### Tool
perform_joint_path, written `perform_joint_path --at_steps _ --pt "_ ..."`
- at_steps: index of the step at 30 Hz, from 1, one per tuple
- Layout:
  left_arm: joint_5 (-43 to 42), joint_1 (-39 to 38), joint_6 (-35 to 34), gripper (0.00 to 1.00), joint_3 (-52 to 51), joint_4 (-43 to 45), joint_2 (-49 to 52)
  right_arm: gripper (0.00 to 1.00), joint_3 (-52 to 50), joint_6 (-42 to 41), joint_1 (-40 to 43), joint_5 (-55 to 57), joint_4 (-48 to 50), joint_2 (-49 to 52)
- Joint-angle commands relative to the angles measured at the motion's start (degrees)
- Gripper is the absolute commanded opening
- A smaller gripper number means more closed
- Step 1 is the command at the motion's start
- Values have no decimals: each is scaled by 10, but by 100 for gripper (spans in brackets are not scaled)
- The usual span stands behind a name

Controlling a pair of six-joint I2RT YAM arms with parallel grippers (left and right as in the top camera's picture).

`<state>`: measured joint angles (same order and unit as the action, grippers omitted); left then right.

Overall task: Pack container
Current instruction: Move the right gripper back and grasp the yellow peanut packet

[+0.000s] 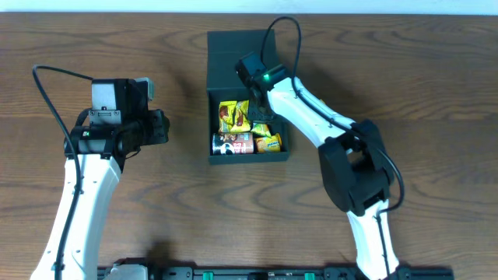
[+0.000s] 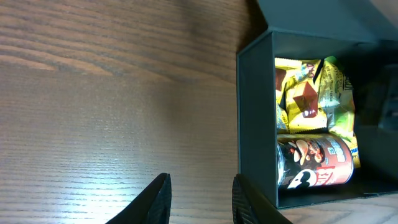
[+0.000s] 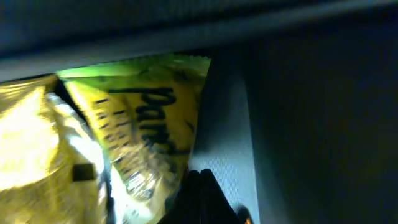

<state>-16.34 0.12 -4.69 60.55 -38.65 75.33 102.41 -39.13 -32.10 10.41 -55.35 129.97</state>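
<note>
Overhead: dark teal matte square container [image 1: 247,159], lid open, holds snacks [image 1: 233,117]; right end effector [image 1: 261,109] inside, seemingly together; left end effector [image 2: 200,190] beside container, apart.

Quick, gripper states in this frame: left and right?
Left gripper: open, empty, beside the container.
Right gripper: closed, nothing visibly held, inside the container by a yellow packet.

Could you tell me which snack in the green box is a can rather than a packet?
The dark red cylindrical can lying on its side inside the dark teal-green cardboard box; the other snacks are crinkled yellow foil packets.
</note>
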Motion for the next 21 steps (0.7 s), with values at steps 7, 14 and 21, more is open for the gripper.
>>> perform_joint_path --at_steps 7,14,21 --pt "-2 2 -4 34 3 -1 3 2 -1 31 1 -52 50 12" --pt "0 2 -4 34 3 -1 3 1 -1 47 4 -48 56 12" --pt "2 2 -4 34 3 -1 3 1 52 54 8 -7 -9 -17"
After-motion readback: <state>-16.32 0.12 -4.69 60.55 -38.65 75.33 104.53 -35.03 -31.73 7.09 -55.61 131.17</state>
